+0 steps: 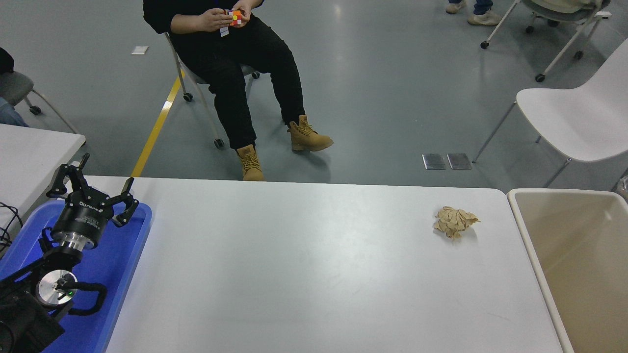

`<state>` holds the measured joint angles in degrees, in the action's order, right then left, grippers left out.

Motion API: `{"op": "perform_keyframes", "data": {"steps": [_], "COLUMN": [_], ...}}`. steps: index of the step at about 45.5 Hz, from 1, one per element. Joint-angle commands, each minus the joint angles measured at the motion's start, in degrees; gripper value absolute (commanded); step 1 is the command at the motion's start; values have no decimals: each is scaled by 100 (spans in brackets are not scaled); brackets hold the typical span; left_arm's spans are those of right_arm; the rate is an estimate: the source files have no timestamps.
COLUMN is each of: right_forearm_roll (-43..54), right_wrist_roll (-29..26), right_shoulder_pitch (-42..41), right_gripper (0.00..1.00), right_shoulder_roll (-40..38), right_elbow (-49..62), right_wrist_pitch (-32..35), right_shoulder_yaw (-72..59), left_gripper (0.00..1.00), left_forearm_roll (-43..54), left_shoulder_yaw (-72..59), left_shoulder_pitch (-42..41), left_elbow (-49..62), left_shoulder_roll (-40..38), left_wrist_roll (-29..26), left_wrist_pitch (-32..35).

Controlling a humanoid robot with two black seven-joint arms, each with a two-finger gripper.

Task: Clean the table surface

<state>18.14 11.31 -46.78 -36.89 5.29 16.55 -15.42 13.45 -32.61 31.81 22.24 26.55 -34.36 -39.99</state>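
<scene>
The white table surface fills most of the lower half of the head view. A crumpled ball of brown paper lies on it near the far right corner. My left gripper is parked at the lower left, above a blue tray, with its fingers spread open and nothing in it. My right arm and its gripper are out of view.
A beige bin stands against the table's right edge. A smaller white table is at the left edge. A person sits on a chair beyond the far edge, holding a coloured cube. A white chair stands at the far right.
</scene>
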Motion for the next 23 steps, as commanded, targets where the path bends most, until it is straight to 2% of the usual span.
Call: {"op": "perform_keyframes", "data": {"steps": [1, 23], "right_forearm_roll": [-4, -13], "right_wrist_roll": [-577, -832], "right_shoulder_pitch": [458, 1179], "right_gripper": [0, 0], "right_shoulder_roll": [348, 1271], "right_elbow": [7, -1], "right_wrist_pitch": [-425, -1181], "right_shoulder_yaw": [48, 294], "left_gripper": [100, 100], "left_forearm_roll": [0, 0], "left_shoulder_yaw": [0, 0], "left_shoulder_pitch": [0, 0], "left_elbow": [0, 0], "left_shoulder_roll": [0, 0], "left_wrist_roll": [0, 0], "left_wrist_pitch": [0, 0]}}
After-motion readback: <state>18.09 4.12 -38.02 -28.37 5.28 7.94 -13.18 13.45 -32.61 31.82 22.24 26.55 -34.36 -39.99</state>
